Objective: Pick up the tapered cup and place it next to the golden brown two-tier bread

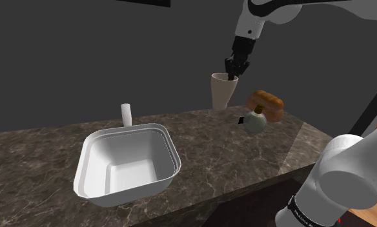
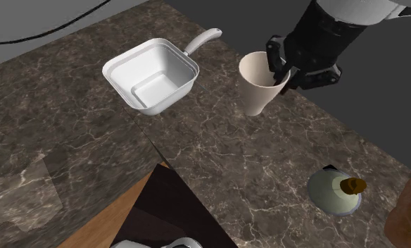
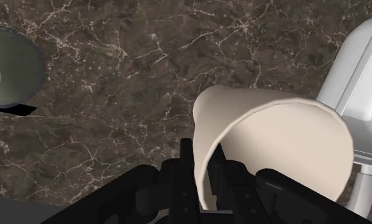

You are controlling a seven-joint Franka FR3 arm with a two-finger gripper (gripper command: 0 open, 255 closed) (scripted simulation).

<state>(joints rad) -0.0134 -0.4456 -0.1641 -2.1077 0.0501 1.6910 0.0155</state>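
The tapered cup [image 1: 222, 90] is cream coloured, wide at the rim and narrow at the base, and hangs above the marble counter [image 1: 45, 155]. My gripper [image 1: 233, 73] is shut on the cup's rim, one finger inside and one outside. In the second exterior view the cup [image 2: 256, 86] hangs under the gripper [image 2: 282, 76], tilted a little. In the wrist view the cup's wall [image 3: 274, 146] runs between the black fingers [image 3: 186, 167]. The golden brown bread [image 1: 266, 104] sits near the counter's far corner, to the right of the cup in the shoulder view; its edge [image 2: 410, 211] shows at the second exterior view's lower right.
A pale green round bottle with a brown stopper [image 1: 255, 120] stands in front of the bread, also seen as bottle [image 2: 334, 191]. A white square pan with a handle stands on the counter, left of the cup in the shoulder view.
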